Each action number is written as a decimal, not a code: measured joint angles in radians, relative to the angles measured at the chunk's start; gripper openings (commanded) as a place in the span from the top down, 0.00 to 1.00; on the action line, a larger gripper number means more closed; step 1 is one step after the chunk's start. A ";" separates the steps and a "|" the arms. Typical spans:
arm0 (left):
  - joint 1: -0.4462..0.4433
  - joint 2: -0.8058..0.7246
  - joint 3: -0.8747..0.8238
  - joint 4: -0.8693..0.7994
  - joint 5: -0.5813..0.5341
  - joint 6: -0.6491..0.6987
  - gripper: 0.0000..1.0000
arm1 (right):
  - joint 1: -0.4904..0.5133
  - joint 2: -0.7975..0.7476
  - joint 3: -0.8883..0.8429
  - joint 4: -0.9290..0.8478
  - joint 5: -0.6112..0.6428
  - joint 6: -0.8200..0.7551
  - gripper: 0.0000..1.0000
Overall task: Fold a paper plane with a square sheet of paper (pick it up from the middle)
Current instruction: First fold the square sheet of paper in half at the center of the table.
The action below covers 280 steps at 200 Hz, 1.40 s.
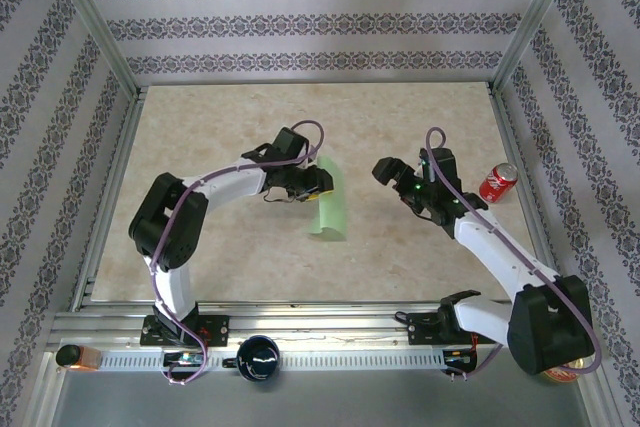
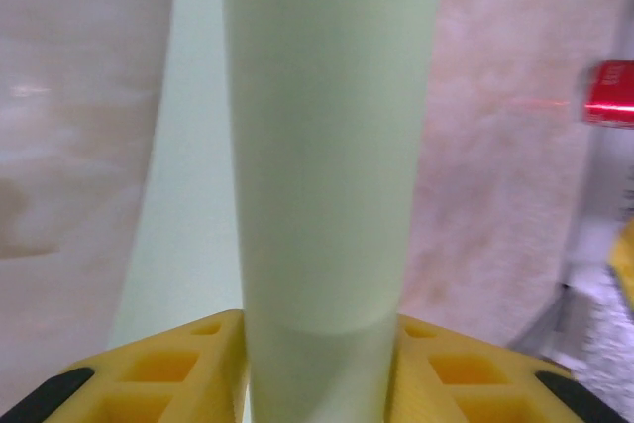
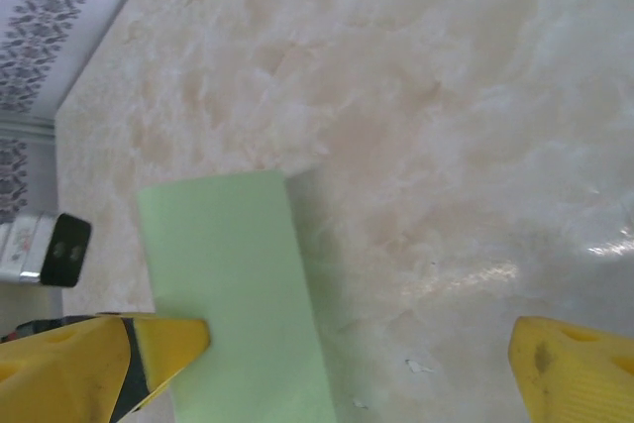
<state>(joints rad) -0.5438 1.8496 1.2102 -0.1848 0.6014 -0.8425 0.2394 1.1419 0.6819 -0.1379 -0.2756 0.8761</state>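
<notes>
Just one square sheet of paper (image 1: 330,212), one red can (image 1: 497,183)

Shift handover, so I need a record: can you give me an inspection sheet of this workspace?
Surface: beige marbled table, no spills seen.
Job's things: square sheet of paper, folded to a narrow green strip, mid-table.
Clutter: red can at right; black mug on the near rail.
Grippers: left gripper shut on the sheet; right gripper open, right of it.
Cables: purple cables looped along both arms.
Surroundings: patterned walls, metal frame.
</notes>
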 measured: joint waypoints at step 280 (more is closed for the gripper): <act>0.000 0.054 -0.084 0.033 -0.141 0.016 0.38 | 0.056 0.251 -0.065 0.428 -0.309 0.066 0.27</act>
<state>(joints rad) -0.5438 1.9038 1.1263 -0.1520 0.4603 -0.8265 0.2955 1.3933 0.6167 0.2905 -0.5842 0.9424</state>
